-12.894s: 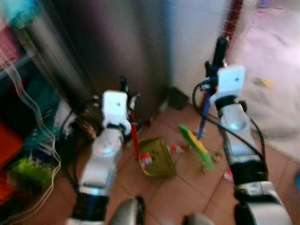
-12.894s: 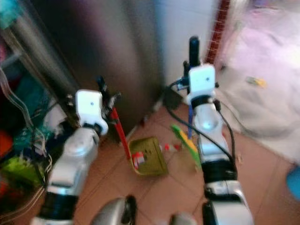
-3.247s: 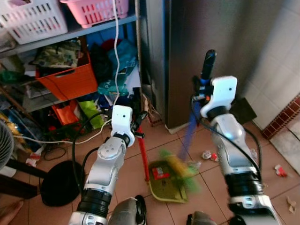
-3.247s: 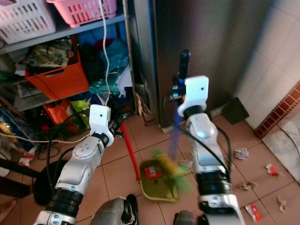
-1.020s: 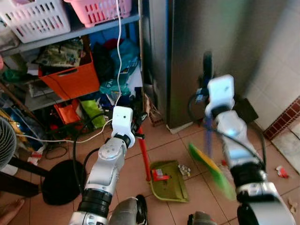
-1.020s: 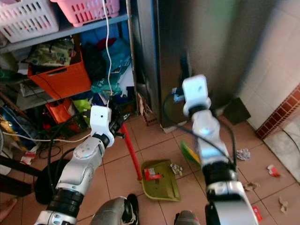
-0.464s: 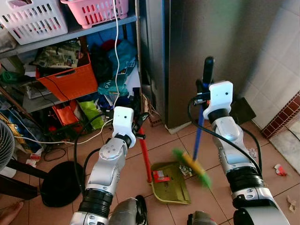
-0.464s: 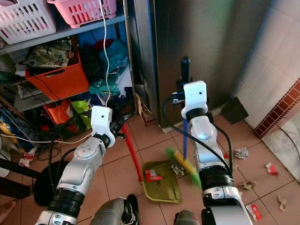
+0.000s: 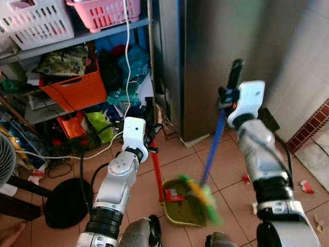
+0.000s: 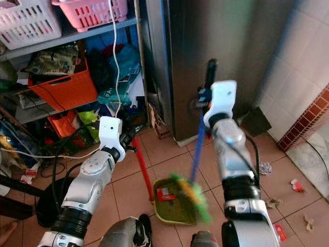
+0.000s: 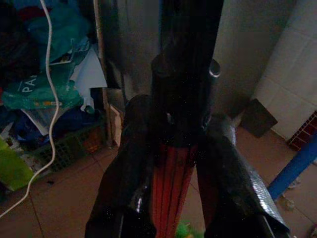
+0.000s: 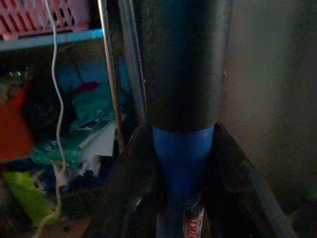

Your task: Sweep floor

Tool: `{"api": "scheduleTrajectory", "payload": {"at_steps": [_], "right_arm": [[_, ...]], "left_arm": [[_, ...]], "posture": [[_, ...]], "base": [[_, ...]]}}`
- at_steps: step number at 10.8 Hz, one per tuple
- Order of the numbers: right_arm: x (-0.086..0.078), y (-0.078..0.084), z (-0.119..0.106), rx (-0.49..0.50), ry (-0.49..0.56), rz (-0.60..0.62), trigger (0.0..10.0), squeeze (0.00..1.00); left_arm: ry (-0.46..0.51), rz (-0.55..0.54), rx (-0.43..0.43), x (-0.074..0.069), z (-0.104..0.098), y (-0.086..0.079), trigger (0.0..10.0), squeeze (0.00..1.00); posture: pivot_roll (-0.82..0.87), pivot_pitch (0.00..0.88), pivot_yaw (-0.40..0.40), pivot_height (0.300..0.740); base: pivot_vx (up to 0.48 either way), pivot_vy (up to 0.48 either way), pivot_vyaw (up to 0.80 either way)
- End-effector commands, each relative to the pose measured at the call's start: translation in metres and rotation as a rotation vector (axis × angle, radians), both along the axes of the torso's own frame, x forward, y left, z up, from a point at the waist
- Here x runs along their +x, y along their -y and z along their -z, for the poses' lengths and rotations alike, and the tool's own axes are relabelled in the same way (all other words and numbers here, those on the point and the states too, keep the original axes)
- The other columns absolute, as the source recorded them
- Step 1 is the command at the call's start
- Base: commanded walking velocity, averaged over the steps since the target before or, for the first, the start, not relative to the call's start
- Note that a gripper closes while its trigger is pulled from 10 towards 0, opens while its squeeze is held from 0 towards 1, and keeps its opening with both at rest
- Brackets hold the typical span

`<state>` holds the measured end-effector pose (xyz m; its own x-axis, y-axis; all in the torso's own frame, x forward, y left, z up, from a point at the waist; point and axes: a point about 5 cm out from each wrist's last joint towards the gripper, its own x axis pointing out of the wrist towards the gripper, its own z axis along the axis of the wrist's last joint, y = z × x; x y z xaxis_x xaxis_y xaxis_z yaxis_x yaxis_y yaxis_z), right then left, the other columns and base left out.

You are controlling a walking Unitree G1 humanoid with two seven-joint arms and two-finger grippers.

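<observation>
My right gripper [image 9: 230, 98] is shut on the black grip of a broom with a blue shaft [image 9: 212, 148]; its green and yellow head [image 9: 200, 198], blurred, lies over the olive dustpan [image 9: 181, 206] on the tiled floor. My left gripper [image 9: 150, 138] is shut on the dustpan's red handle [image 9: 158, 172], which stands nearly upright. In the left wrist view the red handle [image 11: 171, 183] runs between the black fingers [image 11: 130, 168]. The right wrist view shows the blue shaft [image 12: 182, 163] under its black grip [image 12: 181, 59]. A red-and-white wrapper [image 9: 171, 194] lies in the pan.
A dark steel fridge [image 9: 226, 51] stands just behind the broom. To its left are cluttered shelves with an orange bin [image 9: 72, 87], baskets [image 9: 103, 10] and cables. Scraps of litter [image 9: 305, 186] lie on the tiles at right, beside a white tiled wall.
The broom head has swung left from the tiles onto the dustpan, and my right arm has leaned over to the right. The left arm and dustpan have shifted a little.
</observation>
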<state>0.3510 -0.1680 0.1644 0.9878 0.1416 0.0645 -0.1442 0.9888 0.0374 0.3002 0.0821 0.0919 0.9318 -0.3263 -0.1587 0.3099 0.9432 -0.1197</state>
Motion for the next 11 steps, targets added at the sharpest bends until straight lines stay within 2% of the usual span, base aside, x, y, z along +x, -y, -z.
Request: {"api": "scheduleTrajectory", "payload": {"at_steps": [1, 5, 7, 9, 11], "right_arm": [[0.002, -0.012, -0.017, 0.097, 0.031, -0.067, 10.0, 0.0], [0.008, -0.007, -0.048, 0.112, 0.09, -0.137, 10.0, 0.0], [0.006, 0.001, -0.066, 0.038, 0.217, -0.103, 10.0, 0.0], [0.002, 0.006, -0.06, 0.003, 0.244, -0.035, 10.0, 0.0], [-0.005, 0.011, -0.042, -0.034, 0.234, 0.058, 10.0, 0.0]], "left_arm": [[0.039, -0.01, -0.01, 0.005, -0.008, -0.002, 10.0, 0.0], [0.039, -0.007, -0.008, 0.005, -0.008, -0.002, 10.0, 0.0], [0.038, -0.013, -0.013, 0.005, -0.008, -0.002, 10.0, 0.0], [0.049, -0.028, -0.009, 0.006, -0.01, -0.004, 10.0, 0.0], [0.071, -0.022, 0.005, 0.006, -0.012, -0.005, 10.0, 0.0]], "posture": [[-0.08, 0.07, 0.127, 0.74], [-0.08, 0.066, 0.127, 0.74], [-0.08, 0.067, 0.128, 0.74], [-0.08, 0.067, 0.128, 0.74], [-0.08, 0.066, 0.128, 0.74]], "base": [[0.0, 0.0, 0.0], [0.0, 0.0, 0.0], [0.0, 0.0, 0.0], [0.0, 0.0, 0.0], [0.0, 0.0, 0.0]]}}
